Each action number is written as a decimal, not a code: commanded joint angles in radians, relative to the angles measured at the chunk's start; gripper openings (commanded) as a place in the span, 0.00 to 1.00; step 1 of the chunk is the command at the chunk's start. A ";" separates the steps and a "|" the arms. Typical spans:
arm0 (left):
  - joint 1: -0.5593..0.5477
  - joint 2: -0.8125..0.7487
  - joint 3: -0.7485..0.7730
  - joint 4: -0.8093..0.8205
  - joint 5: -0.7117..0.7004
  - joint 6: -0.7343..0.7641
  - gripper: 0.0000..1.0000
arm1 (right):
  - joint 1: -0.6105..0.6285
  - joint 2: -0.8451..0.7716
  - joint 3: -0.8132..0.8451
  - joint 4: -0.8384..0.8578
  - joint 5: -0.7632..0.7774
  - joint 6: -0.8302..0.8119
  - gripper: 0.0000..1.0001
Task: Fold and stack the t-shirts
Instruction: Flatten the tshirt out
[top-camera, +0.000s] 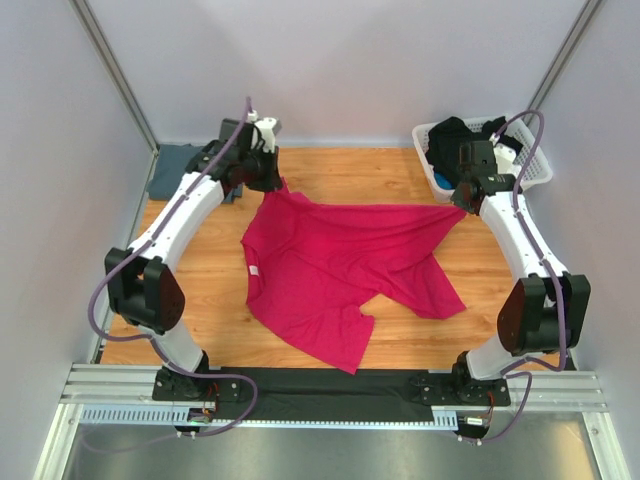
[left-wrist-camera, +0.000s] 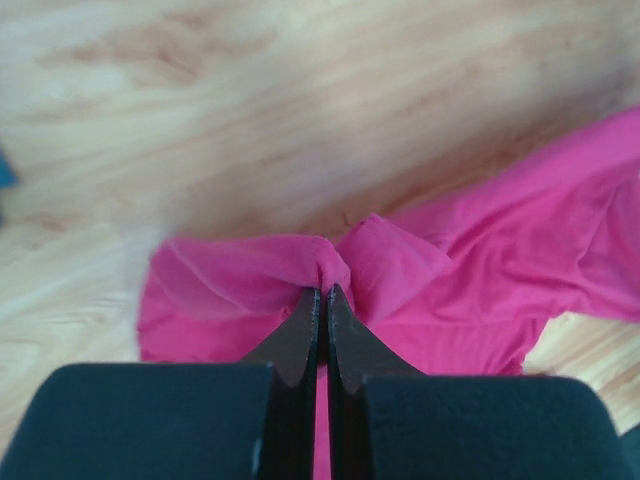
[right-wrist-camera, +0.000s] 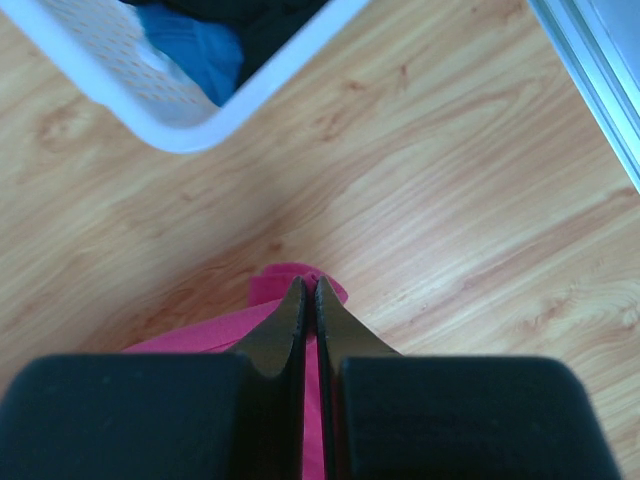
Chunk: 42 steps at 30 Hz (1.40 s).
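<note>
The magenta-pink t-shirt (top-camera: 340, 265) lies spread and wrinkled on the wooden table, stretched between my two grippers along its far edge. My left gripper (top-camera: 272, 180) is shut on a bunched corner of the shirt (left-wrist-camera: 250, 275) at the far left; its jaws pinch the cloth (left-wrist-camera: 322, 292). My right gripper (top-camera: 462, 198) is shut on the shirt's far right corner (right-wrist-camera: 290, 278), jaws closed on the cloth (right-wrist-camera: 307, 285). The slate blue-grey folded shirt (top-camera: 172, 170) lies at the far left behind the left arm.
A white lattice basket (top-camera: 535, 170) with dark and blue clothes stands at the far right; its corner shows in the right wrist view (right-wrist-camera: 190, 125). Grey walls enclose the table. A metal rail (top-camera: 330, 395) runs along the near edge.
</note>
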<state>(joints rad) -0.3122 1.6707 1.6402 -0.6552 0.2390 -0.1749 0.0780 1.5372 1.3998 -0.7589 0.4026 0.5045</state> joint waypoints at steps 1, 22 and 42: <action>-0.068 0.044 -0.032 0.048 0.028 -0.034 0.00 | -0.012 0.027 -0.027 0.059 -0.016 0.014 0.01; -0.168 0.001 -0.312 0.101 -0.323 -0.727 0.92 | -0.037 0.230 0.044 0.029 -0.028 -0.014 0.00; -0.177 0.169 -0.309 0.218 -0.121 -0.900 0.73 | -0.035 0.170 -0.061 0.044 -0.045 0.006 0.00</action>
<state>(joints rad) -0.4816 1.9026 1.3628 -0.5114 0.0513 -1.0203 0.0460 1.7432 1.3331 -0.7410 0.3565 0.5034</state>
